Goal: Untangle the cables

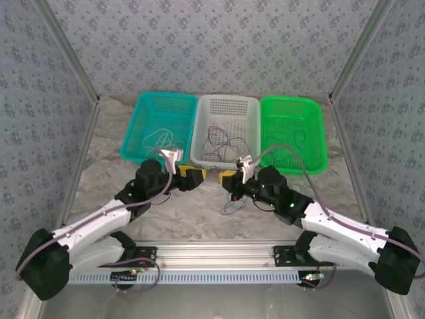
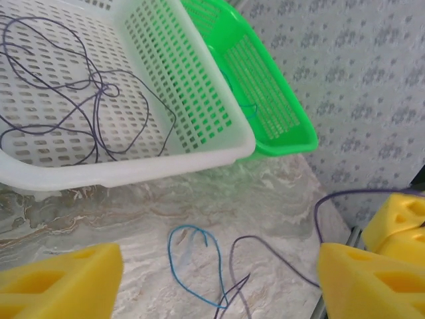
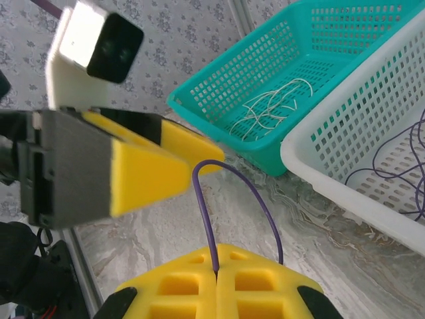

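A purple cable [image 3: 207,219] rises in an arch from between the yellow pads of my right gripper [image 3: 217,276], which is shut on it. The arch's top passes close to the fingertips of my left gripper [image 3: 166,159], apart from them as far as I can tell. In the left wrist view my left gripper [image 2: 216,279] is open, with its pads wide apart above a blue cable [image 2: 179,262] and a purple cable [image 2: 265,249] crossing on the table. From above, the left gripper [image 1: 198,177] and the right gripper [image 1: 229,178] face each other over the small tangle [image 1: 232,206].
Three baskets stand side by side at the back. The teal basket [image 1: 136,129] holds whitish cables [image 3: 272,103]. The white basket [image 2: 199,100] holds purple cables [image 2: 99,100]. The green basket [image 1: 319,143] has a thin dark wire in it.
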